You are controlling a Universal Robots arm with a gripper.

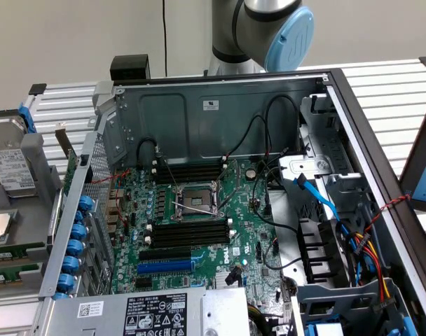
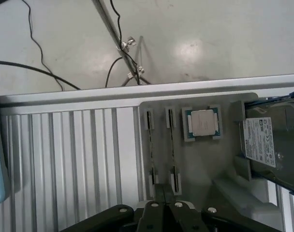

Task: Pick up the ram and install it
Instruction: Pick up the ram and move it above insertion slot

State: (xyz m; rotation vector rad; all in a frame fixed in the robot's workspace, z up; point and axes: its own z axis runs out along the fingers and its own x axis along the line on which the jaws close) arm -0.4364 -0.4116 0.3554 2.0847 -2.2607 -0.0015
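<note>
The black two-finger gripper, fingers pressed together on nothing, hovers over a grey plastic tray. Two thin dark ram sticks stand on edge there, beside a square silver processor.

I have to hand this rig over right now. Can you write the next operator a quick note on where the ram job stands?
Gripper: the fingers look closed together with nothing between them, above the grey parts tray.
Ram: it stands on edge in its tray holder, close to the fingertips. A second holder runs parallel beside it. A CPU and a hard drive share the tray.
Memory slots: the black slots on the motherboard in the open case look bare.
Done: the gripper is over the tray.
Left: the ram is not yet gripped or installed.
</note>
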